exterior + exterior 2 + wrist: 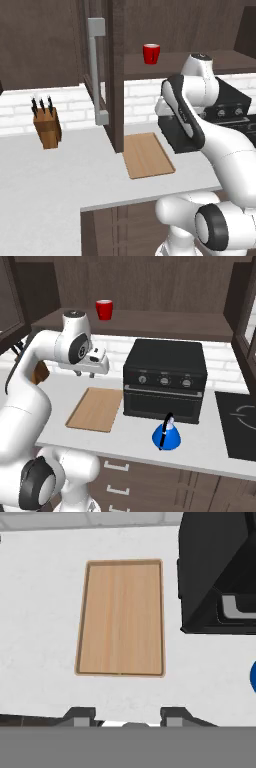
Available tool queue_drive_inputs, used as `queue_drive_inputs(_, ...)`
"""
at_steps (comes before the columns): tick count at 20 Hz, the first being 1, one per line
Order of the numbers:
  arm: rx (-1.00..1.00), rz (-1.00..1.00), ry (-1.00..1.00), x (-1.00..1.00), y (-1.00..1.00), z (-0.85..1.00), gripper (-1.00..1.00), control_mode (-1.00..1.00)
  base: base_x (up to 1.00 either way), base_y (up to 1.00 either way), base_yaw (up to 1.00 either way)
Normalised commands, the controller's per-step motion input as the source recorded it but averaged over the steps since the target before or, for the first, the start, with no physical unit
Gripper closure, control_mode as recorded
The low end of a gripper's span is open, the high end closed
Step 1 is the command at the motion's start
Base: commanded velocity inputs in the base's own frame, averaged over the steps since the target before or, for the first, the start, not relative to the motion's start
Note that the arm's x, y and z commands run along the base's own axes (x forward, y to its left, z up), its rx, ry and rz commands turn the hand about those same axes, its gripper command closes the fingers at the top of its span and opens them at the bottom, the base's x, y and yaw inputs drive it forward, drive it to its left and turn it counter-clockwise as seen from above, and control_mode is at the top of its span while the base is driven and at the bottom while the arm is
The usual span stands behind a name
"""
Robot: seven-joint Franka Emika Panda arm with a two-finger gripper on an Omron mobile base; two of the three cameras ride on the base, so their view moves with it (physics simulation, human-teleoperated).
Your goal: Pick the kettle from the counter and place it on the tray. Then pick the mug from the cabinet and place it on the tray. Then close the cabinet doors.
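While the arm [30, 386] stood folded high over the counter [45, 190], its gripper [127, 714] hung above the tray [121, 618], pointing down. Seen from the hand, the two dark fingertips [80, 715] stood well apart at 6 o'clock, with nothing between them but bare counter.

That tray was a flat rectangular board of light tan wood with lengthwise grain and a thin raised rim, lying bare on the smooth, pale grey-white worktop. A boxy black oven [164, 381] with three round knobs and a long handle sat just beside it at 3 o'clock in the right base view.

From the right base camera, the kettle [166, 437], bright blue, squat and domed, with a thin black arched handle, rested on the counter before the oven, at 4 o'clock from the tray and well apart from it. A sliver of its blue showed at the hand view's 3 o'clock edge.

Up on the dark brown wooden shelf of the cabinet [150, 318], the mug [104, 309], glossy red and cylindrical, stood upright. A cabinet door [100, 75] hung open, its long grey bar handle vertical.

A wooden knife block [47, 127] with dark-handled knives sat at 9 o'clock from the tray in the left base view.
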Motion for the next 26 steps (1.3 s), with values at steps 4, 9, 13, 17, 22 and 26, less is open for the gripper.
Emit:
queue_drive_inputs(4,-0.01,0.00,0.00,0.00,-0.16,-0.28,-1.00,-1.00,0.00,0.00,0.00)
queue_drive_inputs(9,0.00,-0.01,0.00,-0.42,-0.97,-0.57,-1.00,-1.00,0.00,0.00,0.00)
queue_drive_inputs(13,0.02,-0.14,0.00,-0.72,-1.00,-0.44,-1.00,-1.00,0.00,0.00,0.00)
queue_drive_inputs(17,0.01,-0.15,0.00,-0.40,-0.92,-0.27,-1.00,-1.00,0.00,0.00,0.00)
queue_drive_inputs(22,0.00,-0.13,0.00,0.03,-0.91,-0.18,-1.00,-1.00,0.00,0.00,0.00)
queue_drive_inputs(26,-0.02,-0.20,0.00,0.43,-0.94,-0.21,-1.00,-1.00,0.00,0.00,0.00)
